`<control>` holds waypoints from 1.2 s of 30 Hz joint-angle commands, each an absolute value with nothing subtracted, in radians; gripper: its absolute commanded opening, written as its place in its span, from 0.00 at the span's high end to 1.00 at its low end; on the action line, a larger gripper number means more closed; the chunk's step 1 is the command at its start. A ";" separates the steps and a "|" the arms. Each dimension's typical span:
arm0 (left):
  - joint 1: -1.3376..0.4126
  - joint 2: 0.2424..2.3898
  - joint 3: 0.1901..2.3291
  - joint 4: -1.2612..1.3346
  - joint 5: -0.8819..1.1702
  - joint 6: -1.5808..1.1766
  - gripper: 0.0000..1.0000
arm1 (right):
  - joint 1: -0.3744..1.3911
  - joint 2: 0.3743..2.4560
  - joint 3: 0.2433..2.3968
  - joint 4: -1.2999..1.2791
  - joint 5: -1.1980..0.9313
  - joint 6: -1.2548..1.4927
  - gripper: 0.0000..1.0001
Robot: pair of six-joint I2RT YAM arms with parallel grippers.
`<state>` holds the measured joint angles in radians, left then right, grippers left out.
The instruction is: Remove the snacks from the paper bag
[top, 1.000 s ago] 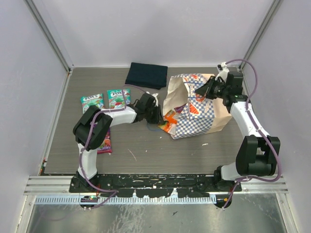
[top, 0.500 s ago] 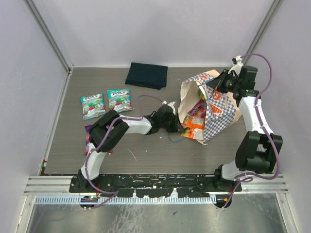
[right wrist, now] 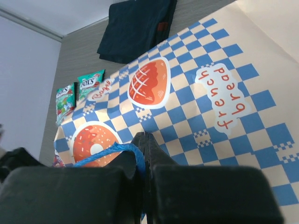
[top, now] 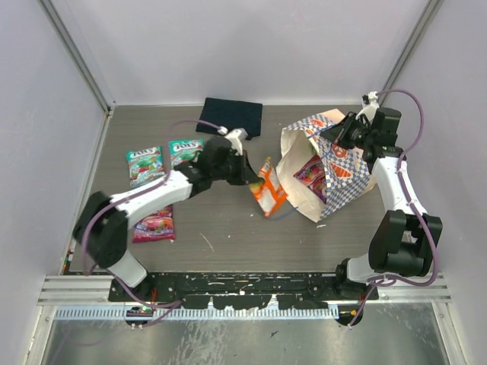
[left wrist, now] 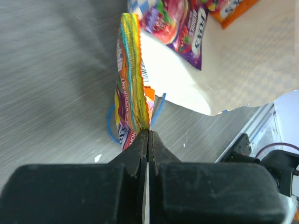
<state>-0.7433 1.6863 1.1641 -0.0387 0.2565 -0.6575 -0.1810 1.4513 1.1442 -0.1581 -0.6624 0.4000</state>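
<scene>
The paper bag [top: 338, 163] lies on its side at the right, mouth facing left; it also fills the right wrist view [right wrist: 201, 93]. My right gripper [top: 344, 135] [right wrist: 145, 136] is shut on its blue cord handle [right wrist: 107, 151] at the top of the bag. My left gripper [top: 248, 176] [left wrist: 148, 134] is shut on the edge of an orange snack pouch [top: 268, 192] [left wrist: 130, 88], held just left of the bag's mouth. A purple pouch [top: 310, 173] [left wrist: 180, 25] lies inside the bag, with an orange one [left wrist: 231, 7] beside it. Two teal pouches [top: 144, 164] [top: 186, 152] and a purple one [top: 156, 222] lie on the table at the left.
A dark navy folded cloth [top: 230, 117] [right wrist: 140, 28] lies at the back middle of the table. The bag's other blue cord handle [left wrist: 111, 127] hangs by the held pouch. Grey walls close in the table on three sides.
My left gripper has drawn back to the left out of the bag's mouth with the orange pouch in it. The right gripper still holds the bag's handle in nearly the same place.
</scene>
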 commanded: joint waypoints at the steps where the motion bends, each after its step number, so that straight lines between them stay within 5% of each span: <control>1: -0.701 1.454 1.155 -0.300 0.100 -0.456 1.00 | -0.183 1.388 1.124 -0.056 -0.689 0.449 0.99; 8: -0.701 1.320 1.259 -0.674 -0.273 -0.295 1.00 | -0.164 1.382 1.100 -0.033 -0.696 0.462 0.99; 18: -0.761 1.319 1.253 -0.821 -0.519 -0.270 1.00 | -0.144 1.388 1.098 -0.030 -0.693 0.457 0.99; 32: -1.065 1.570 1.347 -0.809 -0.566 -0.174 0.99 | -0.122 1.392 1.102 -0.044 -0.676 0.445 0.99; 34: -1.099 1.599 1.337 -0.796 -0.546 -0.164 0.87 | -0.120 1.392 1.102 -0.044 -0.672 0.444 0.99; 36: -1.129 1.612 1.318 -0.771 -0.488 -0.167 0.50 | -0.120 1.396 1.104 -0.046 -0.672 0.443 0.99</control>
<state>-1.0779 1.5955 1.3052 -0.8158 -0.5346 -0.1829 -0.1249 1.4239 1.0935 -0.0837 -0.6788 0.4511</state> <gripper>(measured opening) 0.281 0.045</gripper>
